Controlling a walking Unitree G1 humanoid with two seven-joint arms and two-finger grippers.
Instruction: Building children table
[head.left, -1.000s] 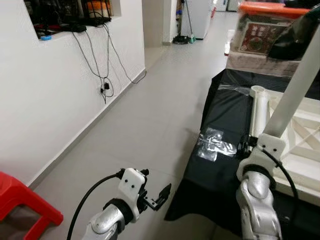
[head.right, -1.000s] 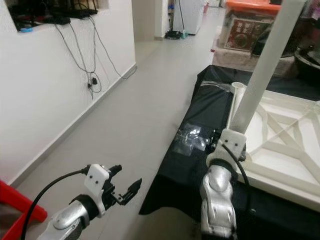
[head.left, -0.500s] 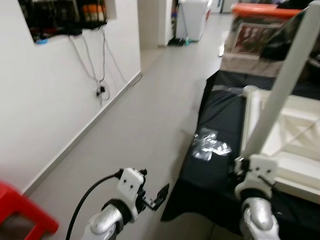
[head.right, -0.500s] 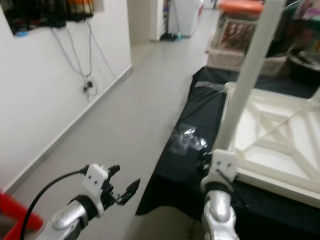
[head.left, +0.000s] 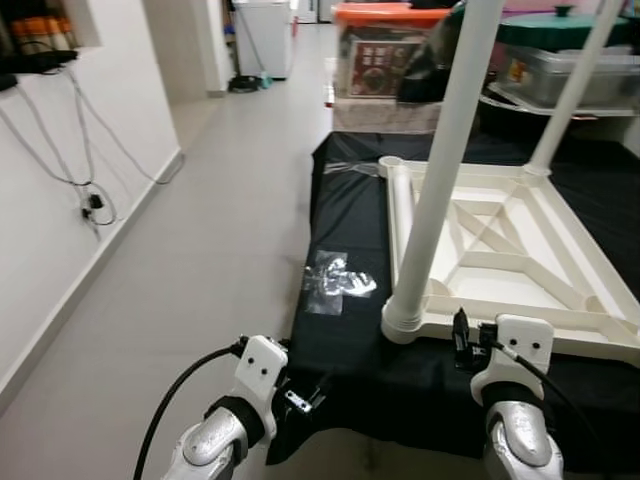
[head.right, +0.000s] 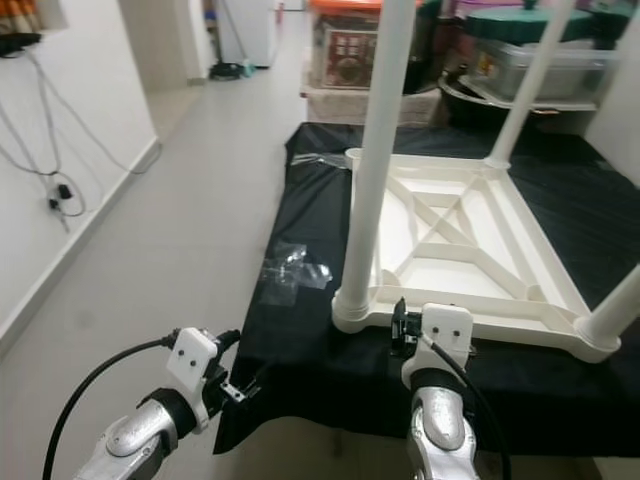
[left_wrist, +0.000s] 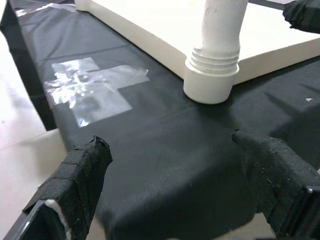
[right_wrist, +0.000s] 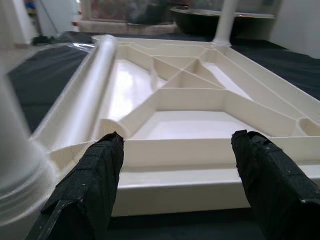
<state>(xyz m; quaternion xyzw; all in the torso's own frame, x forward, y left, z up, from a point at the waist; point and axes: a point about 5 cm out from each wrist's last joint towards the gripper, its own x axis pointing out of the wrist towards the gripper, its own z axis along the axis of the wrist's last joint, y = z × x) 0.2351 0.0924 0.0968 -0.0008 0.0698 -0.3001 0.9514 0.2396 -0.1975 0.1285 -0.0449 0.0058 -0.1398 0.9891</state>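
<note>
Three legs stood screwed into the upturned white tabletop (head.right: 470, 235): the near-left leg (head.right: 375, 150) rising right in front of the robot, the far-right leg (head.right: 530, 75) at the opposite corner, and a near-right leg (head.right: 615, 310) at the frame's edge. One more leg (head.left: 403, 205) lay loose along the left rail of the tabletop, and the far-left socket (head.right: 352, 156) looked unfilled, so my judgement was that the lying leg belonged there.

One tabletop rested underside-up on a black cloth (head.right: 300, 340) spread over a low platform. Strips of clear tape were stuck on the cloth just beside the near-left corner.

Both grippers were released, holding nothing. The left gripper (left_wrist: 180, 192) hovered with fingers spread wide above the cloth's near edge, short of the near-left leg's threaded base (left_wrist: 212, 70). The right gripper (right_wrist: 180, 180) faced the tabletop's near rail, its fingers (right_wrist: 95, 175) parted and apart from the plastic.

To do the step well, I would reach the right gripper over the rail to the loose leg, close on it near its middle so it balanced, and lift it clear of the ribs before tilting it upright. The threaded end should be set squarely over the open socket and turned without forcing. The left gripper could steady the tabletop's edge so the light frame did not slide on the cloth.
</note>
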